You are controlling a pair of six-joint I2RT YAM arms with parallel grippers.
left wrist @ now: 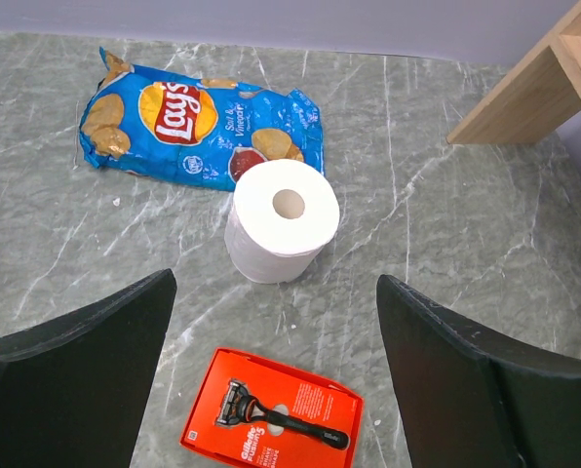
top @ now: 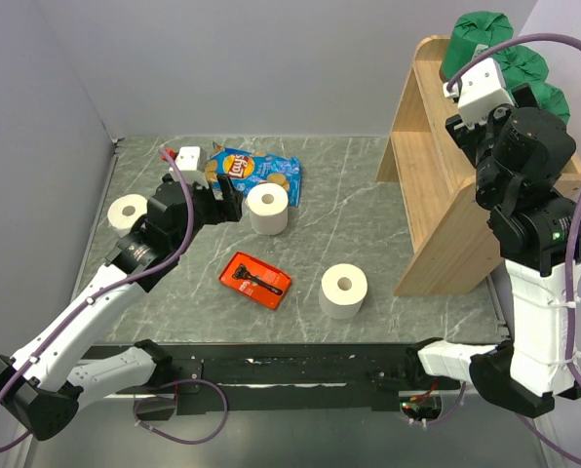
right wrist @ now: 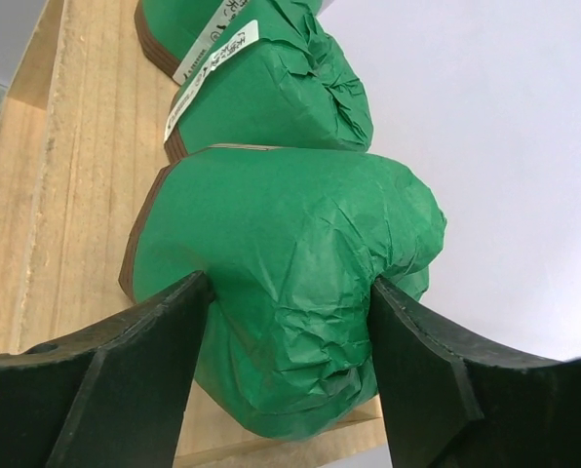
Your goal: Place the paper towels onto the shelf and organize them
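Note:
Three green-wrapped paper towels lie in a row on the top level of the wooden shelf. My right gripper is open round the nearest green roll, which rests on the shelf board; its fingers just touch the wrapping. Two more green rolls lie beyond it. Three bare white rolls stand on the table: one at centre, one near the shelf foot, one at the left. My left gripper hovers open, empty, well above and back from the centre white roll.
A blue chip bag lies behind the centre roll. A flat red tray with a razor lies in front of it, below my left gripper. The shelf's lower level faces the table. A grey wall runs along the left side.

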